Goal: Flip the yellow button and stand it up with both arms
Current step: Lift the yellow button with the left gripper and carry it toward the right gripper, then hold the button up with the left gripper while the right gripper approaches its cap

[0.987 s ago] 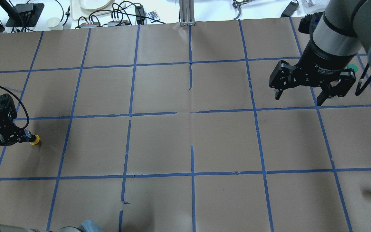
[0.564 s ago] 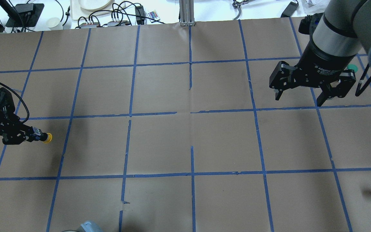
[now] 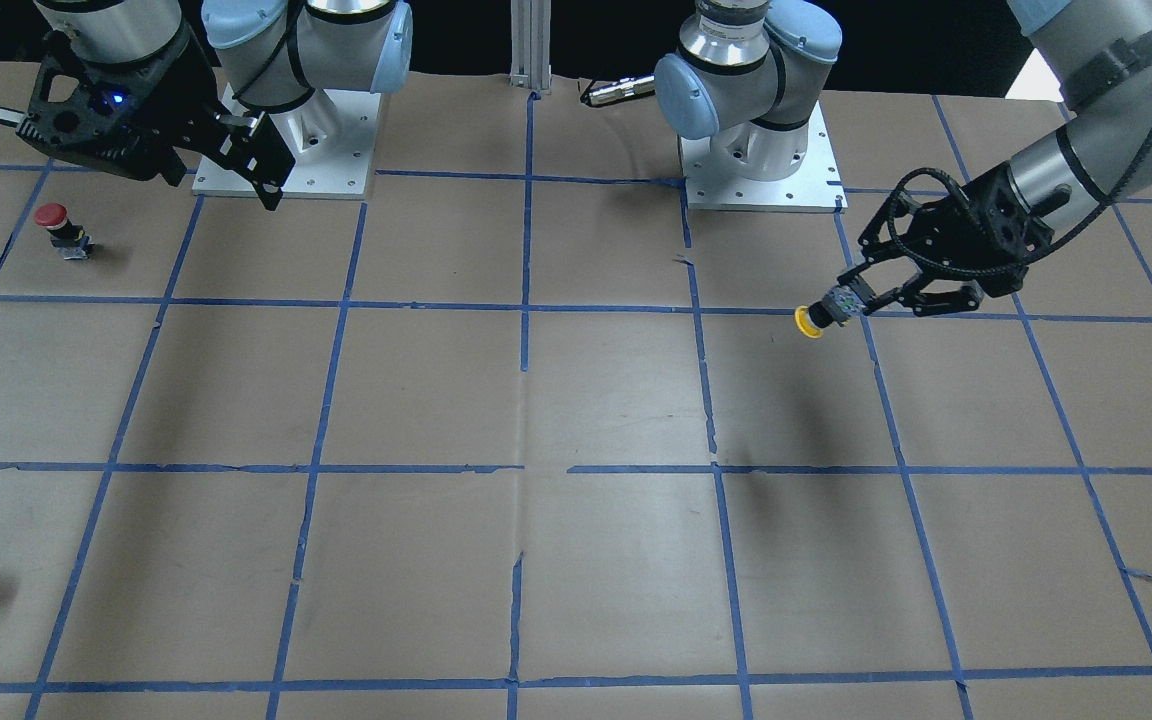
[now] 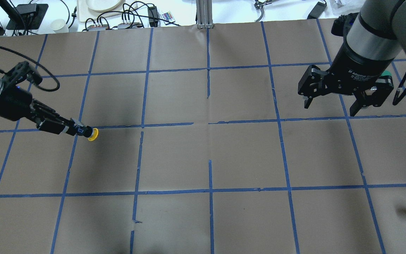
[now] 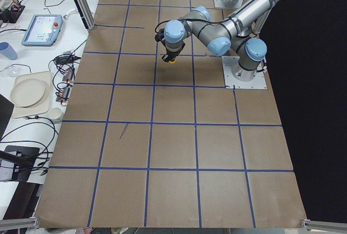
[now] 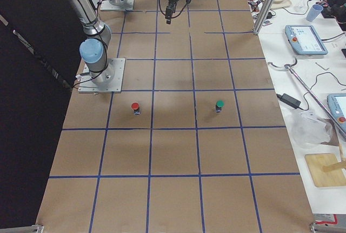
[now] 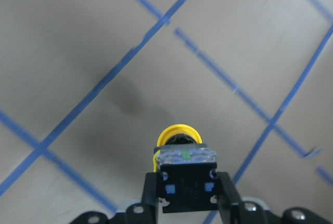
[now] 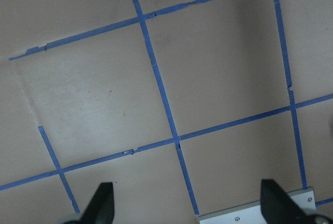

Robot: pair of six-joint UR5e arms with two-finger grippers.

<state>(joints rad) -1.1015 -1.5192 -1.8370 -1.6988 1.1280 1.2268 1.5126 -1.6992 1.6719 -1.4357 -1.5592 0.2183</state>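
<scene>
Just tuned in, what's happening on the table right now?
The left pincer is shut on the yellow button. It grips the body, with the cap pointing outward, and holds the button in the air above the table. The right pincer hangs open and empty over the other side. The button has not yet been stood up. A red button stands untouched on the right arm's side.

Brown-paper tabletop [image 4: 174,158] w/ blue tape grid [image 4: 210,211]; white side bench [image 5: 32,55] w/ cables [image 5: 65,60], plate [image 5: 28,93]; black backdrop [image 5: 320,109].
</scene>
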